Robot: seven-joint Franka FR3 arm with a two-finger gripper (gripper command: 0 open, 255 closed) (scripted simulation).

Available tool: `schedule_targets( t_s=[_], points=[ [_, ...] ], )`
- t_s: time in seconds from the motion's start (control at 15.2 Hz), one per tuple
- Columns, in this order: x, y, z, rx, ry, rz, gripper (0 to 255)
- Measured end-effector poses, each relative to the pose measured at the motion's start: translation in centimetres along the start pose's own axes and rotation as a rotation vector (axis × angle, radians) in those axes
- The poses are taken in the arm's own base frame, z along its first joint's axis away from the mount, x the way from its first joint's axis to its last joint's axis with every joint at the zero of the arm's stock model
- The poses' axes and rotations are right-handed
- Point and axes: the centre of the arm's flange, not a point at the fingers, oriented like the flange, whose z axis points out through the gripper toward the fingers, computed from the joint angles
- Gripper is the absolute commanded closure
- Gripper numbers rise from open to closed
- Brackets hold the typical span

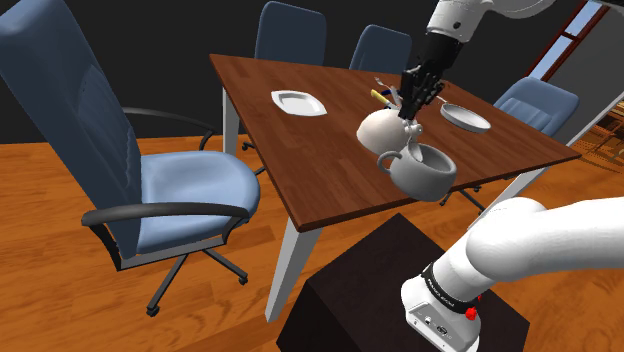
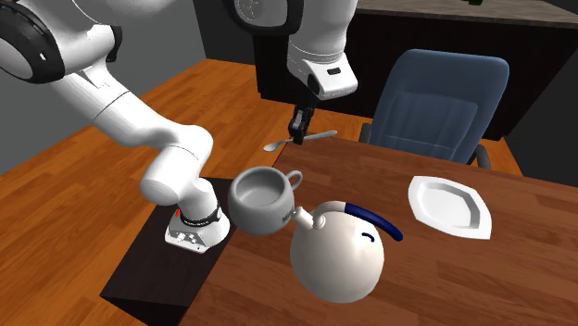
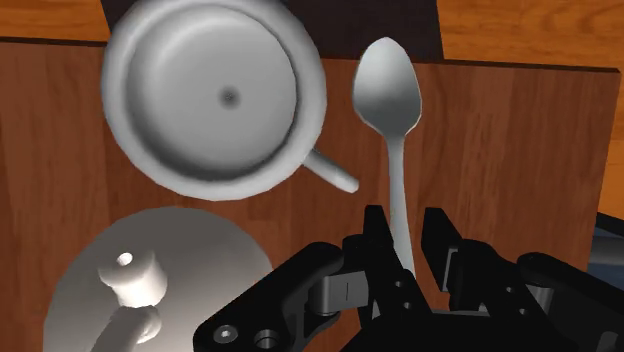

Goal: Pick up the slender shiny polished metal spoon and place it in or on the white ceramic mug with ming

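A shiny metal spoon (image 3: 387, 95) hangs in the air, its thin handle clasped between the black fingers of my gripper (image 3: 408, 225). In the second exterior view the spoon (image 2: 315, 139) lies level under the gripper (image 2: 298, 131), above the table's edge near the stand. The pale grey-white mug (image 3: 215, 95) stands upright and empty on the wooden table, its handle pointing toward the spoon's handle. The spoon is beside the mug and above it, not over its opening. In the shoulder view the gripper (image 1: 418, 95) hovers above the mug (image 1: 425, 170).
A round white teapot (image 2: 338, 250) with a blue handle stands right beside the mug. Two white plates (image 1: 298, 102) (image 1: 466, 118) lie farther along the table (image 1: 300, 160). Blue chairs (image 1: 160, 180) (image 2: 440, 102) surround it. The dark stand (image 1: 400, 300) is at the near edge.
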Motion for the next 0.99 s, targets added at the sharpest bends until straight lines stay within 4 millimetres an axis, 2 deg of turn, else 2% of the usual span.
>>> schedule_targets(
  t_s=[0.33, 0.59, 0.99],
  points=[
    [-3.4, 5.3, -0.6, 0.001, 0.000, 0.000, 255],
    [-4.0, 6.2, 0.8, 0.000, -0.001, -0.001, 255],
    [-3.6, 6.8, 3.9, 0.000, -0.001, -0.001, 255]
  ],
)
